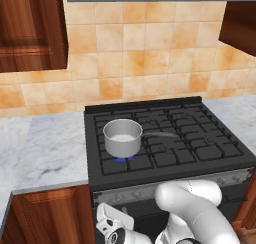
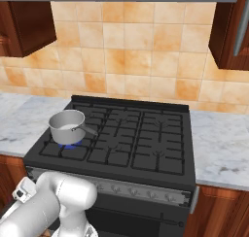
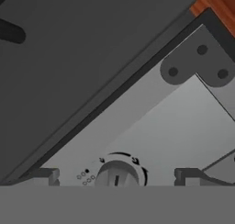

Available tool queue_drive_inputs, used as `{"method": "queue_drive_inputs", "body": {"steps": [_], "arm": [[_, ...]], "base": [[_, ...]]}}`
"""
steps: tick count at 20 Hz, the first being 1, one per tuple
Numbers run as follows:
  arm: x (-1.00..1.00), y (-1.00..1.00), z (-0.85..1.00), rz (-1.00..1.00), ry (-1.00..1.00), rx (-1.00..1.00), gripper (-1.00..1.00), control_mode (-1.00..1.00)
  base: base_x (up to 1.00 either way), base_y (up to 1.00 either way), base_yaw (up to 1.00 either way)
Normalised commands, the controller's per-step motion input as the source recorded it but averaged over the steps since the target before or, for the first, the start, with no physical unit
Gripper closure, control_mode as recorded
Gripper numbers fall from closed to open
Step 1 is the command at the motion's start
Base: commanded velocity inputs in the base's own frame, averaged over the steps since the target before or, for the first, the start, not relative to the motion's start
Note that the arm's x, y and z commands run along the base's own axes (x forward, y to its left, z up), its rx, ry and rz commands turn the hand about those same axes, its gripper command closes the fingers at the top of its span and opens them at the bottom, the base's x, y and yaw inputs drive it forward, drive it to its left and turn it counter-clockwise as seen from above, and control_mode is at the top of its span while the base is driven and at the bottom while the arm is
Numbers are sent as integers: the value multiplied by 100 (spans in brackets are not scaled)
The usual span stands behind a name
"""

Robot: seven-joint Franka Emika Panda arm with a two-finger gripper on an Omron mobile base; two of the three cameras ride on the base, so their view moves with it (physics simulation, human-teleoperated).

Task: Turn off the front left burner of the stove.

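On the stove [image 1: 200, 138], front left, a silver saucepan [image 1: 122, 137] sits over the front left burner [image 1: 123, 159], blue flame showing under it; pan handle points right across the grates; grey marble worktop [image 1: 45, 148] on both sides, tiled wall behind. Low at the stove front, left end of the knob strip [image 2: 146, 192], the gripper [image 3: 117, 177] faces a round grey knob [image 3: 118, 173] close up; knob sits between the two dark fingertips [image 3: 46, 176], apart from both; gripper wide open, holding nothing; dark oven door [image 3: 69, 58] fills the upper left of hand view.
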Motion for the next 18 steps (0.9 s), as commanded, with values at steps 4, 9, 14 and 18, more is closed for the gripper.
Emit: {"method": "queue_drive_inputs", "body": {"steps": [4, 9, 14, 18], "arm": [[4, -1, 0, 0, -1, 0, -100, -100], [0, -9, 1, 0, 0, 0, -100, -100], [0, -17, 10, 0, 0, 0, -100, -100], [5, -6, 12, 0, 0, 0, -100, -100]], "base": [[0, 0, 0], [0, 0, 0], [0, 0, 0], [0, 0, 0]]}}
